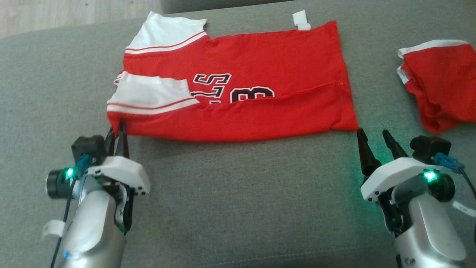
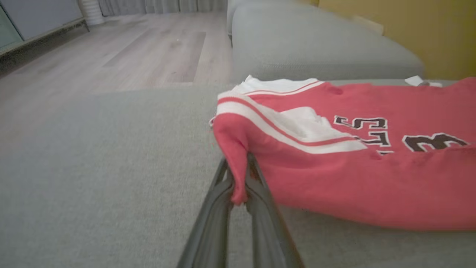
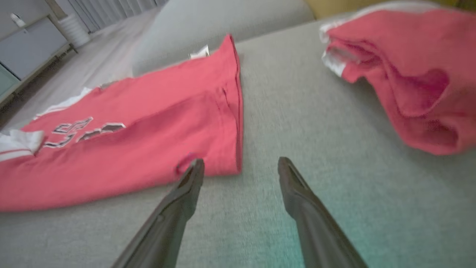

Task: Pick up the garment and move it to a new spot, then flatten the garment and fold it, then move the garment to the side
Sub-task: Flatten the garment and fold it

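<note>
Stretching rightward from the left claw (image 1: 119, 134) lies the garment (image 1: 260, 59) (corner pinched).

My forearms (image 1: 93, 227) were silver-grey, smooth, rounded. White angular shell (image 1: 122, 171) capped each wrist, small dark screws along edge. Green light (image 1: 69, 172) glowed beside each shell. Black camera block (image 1: 87, 147) carried blue connector (image 1: 448, 162), thin dark cable (image 1: 66, 212). My fingers (image 1: 366, 150) were long, dark, tapering.

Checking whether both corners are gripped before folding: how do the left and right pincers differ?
Left pincer is shut on the jersey's near corner; right pincer stands open, holding nothing. Left pincer's corner is bunched; the corner by the right pincer lies flat. Both point at its near edge.
</note>
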### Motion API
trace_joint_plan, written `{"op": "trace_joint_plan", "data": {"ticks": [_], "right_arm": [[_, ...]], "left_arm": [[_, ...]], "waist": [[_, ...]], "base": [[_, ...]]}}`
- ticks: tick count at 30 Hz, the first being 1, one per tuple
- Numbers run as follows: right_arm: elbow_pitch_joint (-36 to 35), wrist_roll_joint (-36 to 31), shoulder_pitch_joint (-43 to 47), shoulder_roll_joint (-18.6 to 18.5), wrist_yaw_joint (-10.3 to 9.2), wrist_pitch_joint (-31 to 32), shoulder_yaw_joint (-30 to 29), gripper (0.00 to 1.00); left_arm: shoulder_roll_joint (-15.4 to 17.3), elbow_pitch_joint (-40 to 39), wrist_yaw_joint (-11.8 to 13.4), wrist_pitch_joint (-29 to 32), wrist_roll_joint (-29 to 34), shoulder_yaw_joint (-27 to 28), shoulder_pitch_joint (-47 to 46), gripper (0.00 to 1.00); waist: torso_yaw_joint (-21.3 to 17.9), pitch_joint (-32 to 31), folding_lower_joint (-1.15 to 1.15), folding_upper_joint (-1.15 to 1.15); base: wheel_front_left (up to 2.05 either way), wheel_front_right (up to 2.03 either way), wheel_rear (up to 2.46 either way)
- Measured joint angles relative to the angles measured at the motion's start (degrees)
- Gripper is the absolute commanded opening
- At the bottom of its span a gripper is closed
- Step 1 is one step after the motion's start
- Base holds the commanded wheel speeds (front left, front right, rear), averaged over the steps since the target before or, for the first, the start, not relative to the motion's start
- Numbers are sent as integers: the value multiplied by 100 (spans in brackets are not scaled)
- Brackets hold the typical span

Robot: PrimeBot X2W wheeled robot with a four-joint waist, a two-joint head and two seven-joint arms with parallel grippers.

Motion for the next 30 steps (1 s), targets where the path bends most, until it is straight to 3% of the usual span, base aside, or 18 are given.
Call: {"op": "trace_joint_plan", "data": {"ticks": [8, 11, 19, 20, 21, 30], "right_arm": [[1202, 413, -688, 3, 0, 112, -91, 100], [1697, 864, -984, 3, 0, 94, -64, 100], [2807, 1571, -1678, -31, 0, -347, 185, 100], [2917, 1631, -1754, -35, 0, -400, 277, 70], [3022, 1648, -1817, -37, 0, -479, 356, 0], [3800, 873, -1986, -26, 0, -1285, 692, 0]], "left_arm": [[-48, -624, -133, -5, 96, -196, 53, 0], [-56, -698, -142, -5, 132, -242, 77, 0], [-66, -714, -186, -5, 162, -341, 77, 0], [-64, -709, -187, -5, 174, -339, 79, 0], [-64, -702, -187, -5, 174, -339, 79, 0], [-13, -560, -186, -5, 170, -289, 275, 0]], "waist": [[198, 58, 0, 0], [263, 86, 0, 0], [354, 144, 0, 0], [352, 145, 0, 0], [347, 143, 0, 0], [225, -48, 0, 0]], "base": [[0, 0, 0], [0, 0, 0], [0, 0, 0], [0, 0, 0], [0, 0, 0], [0, 0, 0]]}}
